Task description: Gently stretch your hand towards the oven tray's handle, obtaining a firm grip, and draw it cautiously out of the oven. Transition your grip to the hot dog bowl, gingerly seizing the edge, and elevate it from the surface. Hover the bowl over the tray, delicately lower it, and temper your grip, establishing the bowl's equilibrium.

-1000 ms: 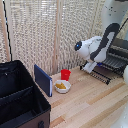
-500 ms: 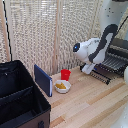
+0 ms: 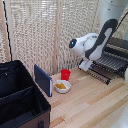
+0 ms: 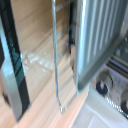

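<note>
Black fabric case [image 3: 20, 97] nearest, lid open, w/ a blue flat panel [image 3: 43, 80] propped at its far corner. Using the hot dog bowl [image 3: 62, 86] as landmark: it sits on the wooden table [image 3: 85, 105] just beside the panel, on the exterior view's right of it. Red cup [image 3: 65, 75] stands right behind the bowl, close or maybe touching, can't say which.

Further back and to the exterior view's right of the bowl, well apart: oven [image 3: 117, 50] w/ the oven tray [image 3: 109, 62] already sticking out over the dropped door. Handle [image 3: 95, 74] is the thin dark bar on the tray's front edge, the edge nearest the bowl. Gripper [image 3: 86, 65] hangs at that front edge; from the exterior view its tips are hidden by the wrist body. Wrist view is blurry: tray wires [image 4: 102, 35] and oven knobs [image 4: 104, 86] show, fingers not clear. Clenched or released: can't tell.

Judgement: tray looks pulled out, bowl step not yet done. Tray prob light, stiff, slick wire; take the bar mid-length so it doesn't skew. Bowl prob light, hard, smooth rim, loose food inside; pinch rim on the side away from the cup, keep level. Set it across several wires or it may rock.
</note>
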### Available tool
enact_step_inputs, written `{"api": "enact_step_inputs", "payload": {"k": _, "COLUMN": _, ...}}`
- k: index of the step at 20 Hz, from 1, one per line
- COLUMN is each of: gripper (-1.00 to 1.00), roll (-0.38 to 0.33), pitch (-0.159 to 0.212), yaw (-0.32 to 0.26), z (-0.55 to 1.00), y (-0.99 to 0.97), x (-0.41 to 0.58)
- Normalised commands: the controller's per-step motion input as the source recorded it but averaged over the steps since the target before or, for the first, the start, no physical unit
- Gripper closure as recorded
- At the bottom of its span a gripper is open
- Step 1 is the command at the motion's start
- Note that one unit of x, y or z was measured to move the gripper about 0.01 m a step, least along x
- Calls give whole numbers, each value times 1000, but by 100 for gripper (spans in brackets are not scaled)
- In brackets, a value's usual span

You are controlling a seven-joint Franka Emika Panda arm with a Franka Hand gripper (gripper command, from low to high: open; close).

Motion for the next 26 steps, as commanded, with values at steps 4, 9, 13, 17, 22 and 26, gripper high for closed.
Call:
{"api": "enact_step_inputs", "payload": {"k": 4, "gripper": -100, "roll": 112, "pitch": -39, "yaw": -239, "z": 683, "y": 274, "x": 0}}
{"api": "enact_step_inputs", "payload": {"k": 9, "gripper": -100, "roll": 159, "pitch": -36, "yaw": -253, "z": 573, "y": 226, "x": 0}}
{"api": "enact_step_inputs", "payload": {"k": 13, "gripper": -100, "roll": 190, "pitch": -24, "yaw": -258, "z": 496, "y": 195, "x": -3}}
{"api": "enact_step_inputs", "payload": {"k": 17, "gripper": -100, "roll": 220, "pitch": -10, "yaw": -261, "z": 419, "y": 172, "x": -14}}
{"api": "enact_step_inputs", "payload": {"k": 22, "gripper": -100, "roll": 242, "pitch": -16, "yaw": -241, "z": 372, "y": 241, "x": -23}}
{"api": "enact_step_inputs", "payload": {"k": 26, "gripper": -100, "roll": 246, "pitch": -48, "yaw": -229, "z": 292, "y": 321, "x": -32}}
